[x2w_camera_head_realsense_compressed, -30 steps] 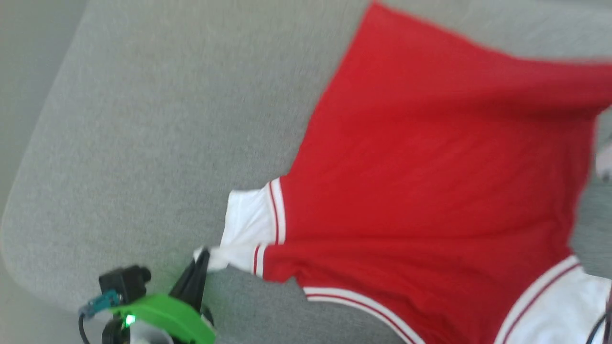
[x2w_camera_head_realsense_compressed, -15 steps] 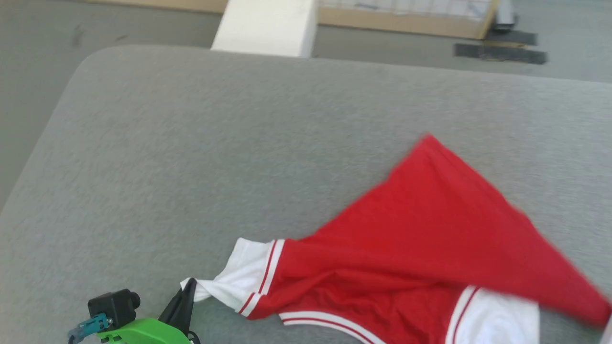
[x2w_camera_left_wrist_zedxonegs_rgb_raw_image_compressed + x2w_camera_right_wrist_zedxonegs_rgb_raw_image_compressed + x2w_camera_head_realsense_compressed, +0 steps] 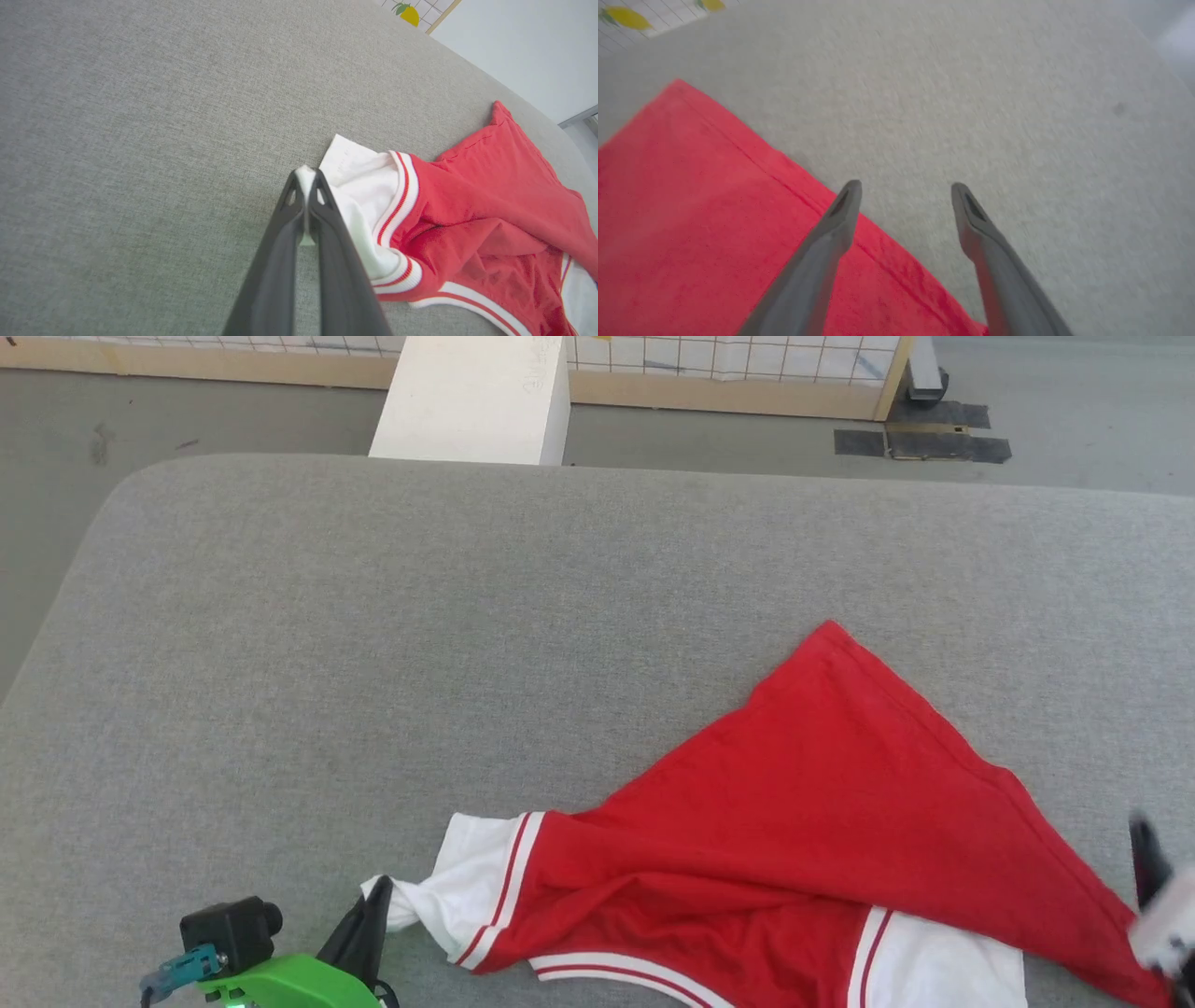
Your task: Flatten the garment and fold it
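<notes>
Plainly rumpled, the garment [image 3: 822, 821] is red with white sleeves trimmed in red stripes, its body folded over itself into a rough triangle. It lies on the grey bench [image 3: 373, 616] by the near edge, toward the near right corner, with wide open surface to the left and toward the far edge. Its long axis follows the near edge, and one red hem corner points at the far edge. The left hand [image 3: 306, 173] is clenched on the white sleeve's tip. The right hand [image 3: 906, 191] is released, with its fingers spread above the red hem.
</notes>
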Robot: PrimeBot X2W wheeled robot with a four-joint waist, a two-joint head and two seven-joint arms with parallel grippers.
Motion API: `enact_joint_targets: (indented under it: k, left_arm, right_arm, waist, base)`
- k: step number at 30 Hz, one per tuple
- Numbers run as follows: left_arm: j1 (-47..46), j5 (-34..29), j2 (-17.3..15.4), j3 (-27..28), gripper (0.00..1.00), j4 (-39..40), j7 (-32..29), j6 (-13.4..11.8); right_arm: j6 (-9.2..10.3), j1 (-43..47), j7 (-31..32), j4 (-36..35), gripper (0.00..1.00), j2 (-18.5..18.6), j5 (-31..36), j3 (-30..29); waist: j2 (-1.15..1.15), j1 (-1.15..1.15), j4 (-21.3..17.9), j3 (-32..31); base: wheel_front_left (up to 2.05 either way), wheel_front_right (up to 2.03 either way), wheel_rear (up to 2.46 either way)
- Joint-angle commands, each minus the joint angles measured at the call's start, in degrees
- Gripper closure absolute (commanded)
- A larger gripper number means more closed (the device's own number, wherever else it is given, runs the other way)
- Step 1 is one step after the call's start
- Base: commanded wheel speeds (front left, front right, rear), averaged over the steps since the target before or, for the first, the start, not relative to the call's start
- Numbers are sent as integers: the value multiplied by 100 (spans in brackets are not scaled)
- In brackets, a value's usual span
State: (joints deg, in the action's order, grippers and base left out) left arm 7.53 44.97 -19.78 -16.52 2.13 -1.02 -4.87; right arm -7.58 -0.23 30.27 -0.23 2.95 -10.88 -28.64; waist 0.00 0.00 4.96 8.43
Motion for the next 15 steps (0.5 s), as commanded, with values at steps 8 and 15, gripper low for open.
enact_joint_targets:
  k: [8, 15]
  left_arm:
    - [-233, -16, 7, -64, 100, -30, -17, 4]
    - [-466, -58, 76, -176, 100, -117, -10, 72]
  right_arm:
    - [9, -1225, -1816, 136, 0, 247, 255, 1558]
    - [9, -2396, -1804, 1574, 0, 707, 238, 2613]
  waist:
    - [0, 0, 142, 220]
    - [0, 0, 397, 506]
  base:
    - [0, 0, 0]
    - [0, 0, 0]
